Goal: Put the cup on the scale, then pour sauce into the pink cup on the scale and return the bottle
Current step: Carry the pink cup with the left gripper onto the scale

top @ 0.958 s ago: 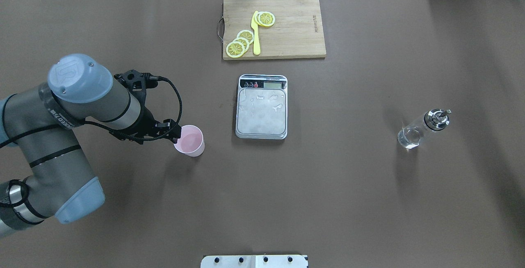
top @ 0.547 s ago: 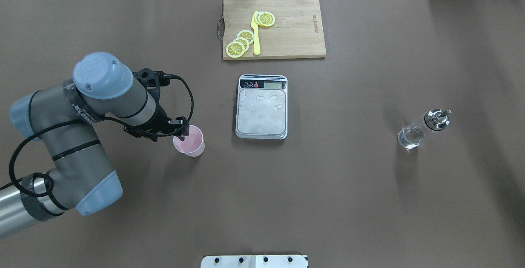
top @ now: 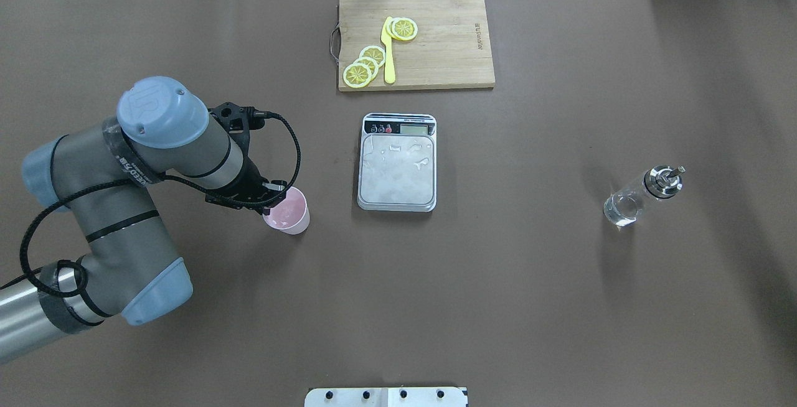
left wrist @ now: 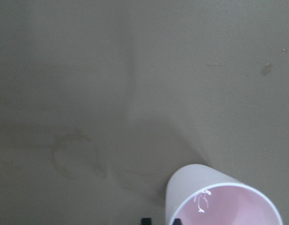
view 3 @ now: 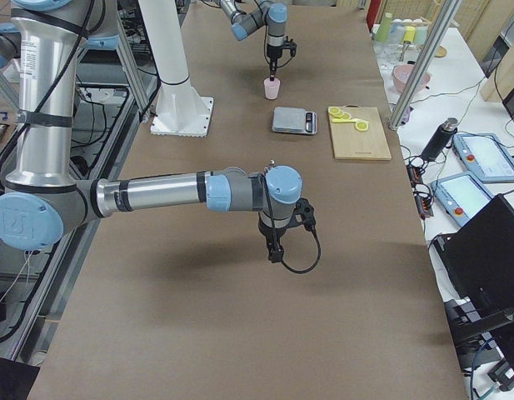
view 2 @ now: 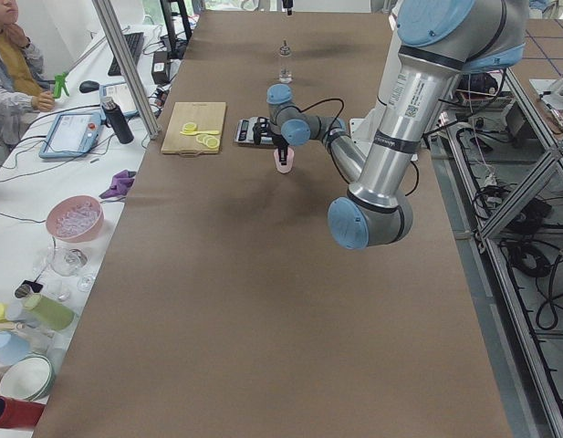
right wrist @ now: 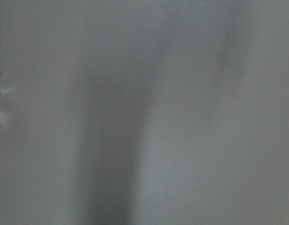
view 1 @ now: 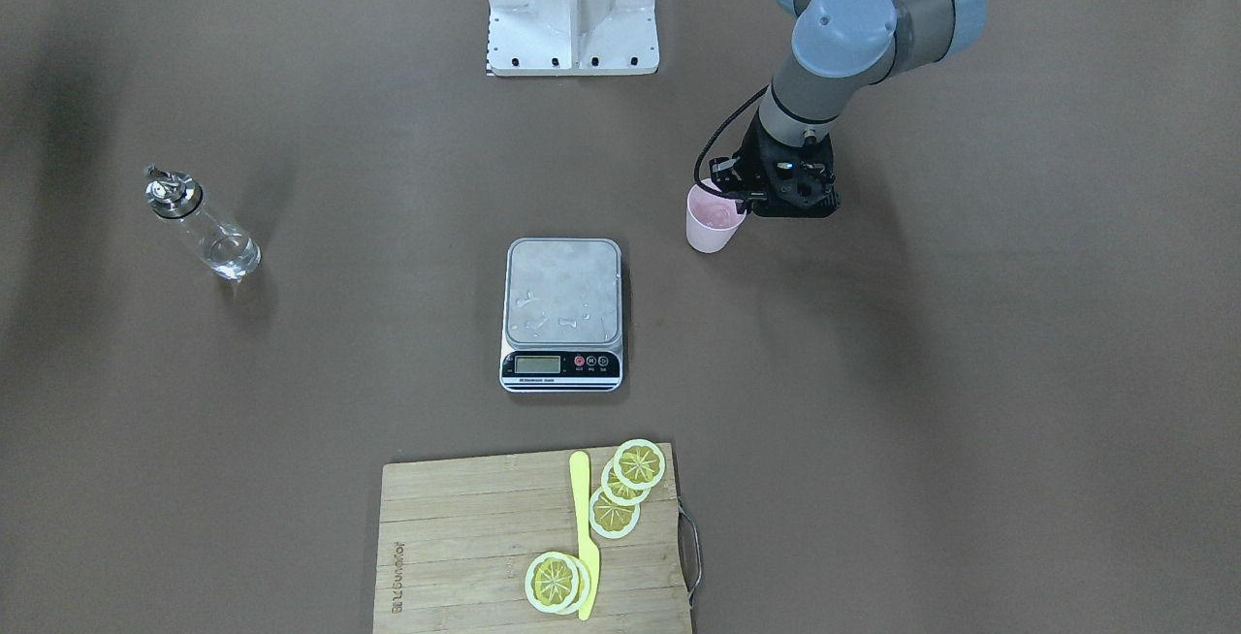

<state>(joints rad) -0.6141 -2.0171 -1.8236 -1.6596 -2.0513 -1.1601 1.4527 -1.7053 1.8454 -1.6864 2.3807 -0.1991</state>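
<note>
cup: the cup (top: 287,213) is standing mouth-up on the bench (top: 498,282), not yet on the scale (top: 397,170).
left jaws: pointing down at the cup's rim on the side facing the left arm (top: 155,164). the wrist view is showing two dark tips a narrow gap apart with the cup wall between them. they are pinching it.
key relation: the scale is lying to the robot's right of the left jaws and a little farther out from the base. it is near but clearly apart from the cup, with bare bench between them.
scale axis: its long side is running away from the robot, with the display strip at the far end. the steel plate is bare and wider than the cup.
nearer arm: the left arm is right at the cup, so this carry is looking like its job.
bottle: the bottle (top: 638,198) is standing on the robot's right side of the bench, well apart from the scale.
right jaws: showing only in the right side view, hanging over open bench; they are wide open.
step: gripping the cup for the move onto the plate, by my reading.
</note>
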